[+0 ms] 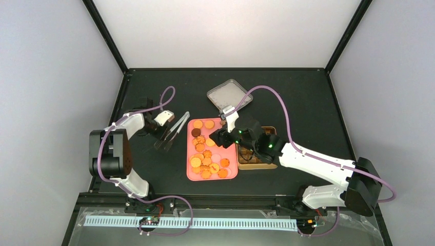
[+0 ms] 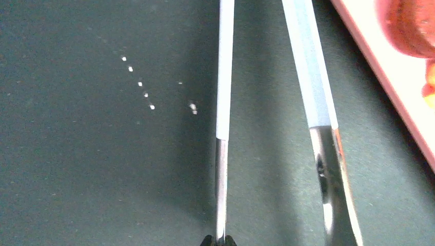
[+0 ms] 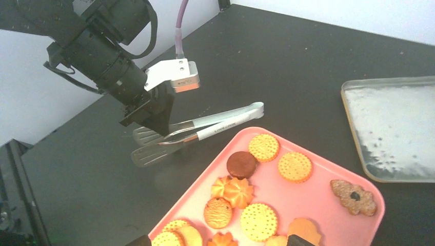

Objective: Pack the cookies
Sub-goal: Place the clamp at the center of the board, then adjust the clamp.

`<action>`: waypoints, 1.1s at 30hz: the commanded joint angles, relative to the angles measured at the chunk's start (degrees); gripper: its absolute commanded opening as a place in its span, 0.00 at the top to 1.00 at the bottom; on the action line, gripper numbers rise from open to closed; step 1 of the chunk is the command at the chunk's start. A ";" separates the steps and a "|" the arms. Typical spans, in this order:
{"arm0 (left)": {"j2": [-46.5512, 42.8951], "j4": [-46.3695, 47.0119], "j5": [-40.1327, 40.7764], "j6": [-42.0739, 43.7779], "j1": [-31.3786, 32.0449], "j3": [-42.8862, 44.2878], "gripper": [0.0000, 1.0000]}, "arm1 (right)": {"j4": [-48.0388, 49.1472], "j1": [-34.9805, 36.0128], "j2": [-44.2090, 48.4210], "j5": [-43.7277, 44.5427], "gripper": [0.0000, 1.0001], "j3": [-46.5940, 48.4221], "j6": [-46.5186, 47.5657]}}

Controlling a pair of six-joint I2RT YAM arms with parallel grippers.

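Left gripper (image 3: pixel 160 130) pinching one arm of metal tongs (image 3: pixel 225 122); right gripper (image 3: pixel 219 242) spread above cookies (image 3: pixel 259 221) on pink tray (image 3: pixel 313 200).

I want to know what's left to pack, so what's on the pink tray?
Cookies lie on the pink tray: mostly golden round ones, a dark brown one, some flower-shaped. The right gripper hangs over its right side, hiding whatever lies beneath.

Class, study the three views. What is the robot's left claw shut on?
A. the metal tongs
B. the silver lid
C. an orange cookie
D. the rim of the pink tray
A: in the left wrist view the left claw pinches one arm of the metal tongs, which sit beside the pink tray, not on it.
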State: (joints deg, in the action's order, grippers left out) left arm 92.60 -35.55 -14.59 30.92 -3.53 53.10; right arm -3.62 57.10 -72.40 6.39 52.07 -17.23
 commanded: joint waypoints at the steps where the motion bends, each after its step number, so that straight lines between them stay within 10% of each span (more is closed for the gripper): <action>1: -3.73 -3.92 -5.19 0.91 0.28 1.18 0.99 | 1.17 -0.93 -0.19 -2.72 0.28 0.96 -2.10; 13: -20.04 -13.40 -30.88 -3.32 3.96 9.73 0.99 | 11.85 -7.31 -0.91 -20.05 0.00 -1.06 -11.97; 20: -33.92 3.39 -12.57 -8.31 17.59 3.71 0.99 | 17.50 -7.74 -4.38 -22.30 0.00 2.57 -17.72; 33: -37.36 5.24 0.93 -10.69 26.79 4.37 0.98 | 20.62 -7.27 -8.22 -17.83 0.14 5.38 -23.10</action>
State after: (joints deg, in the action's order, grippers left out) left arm 56.66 -33.04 -17.96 22.63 21.67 56.97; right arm 14.74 49.47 -78.70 -13.65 55.20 -38.20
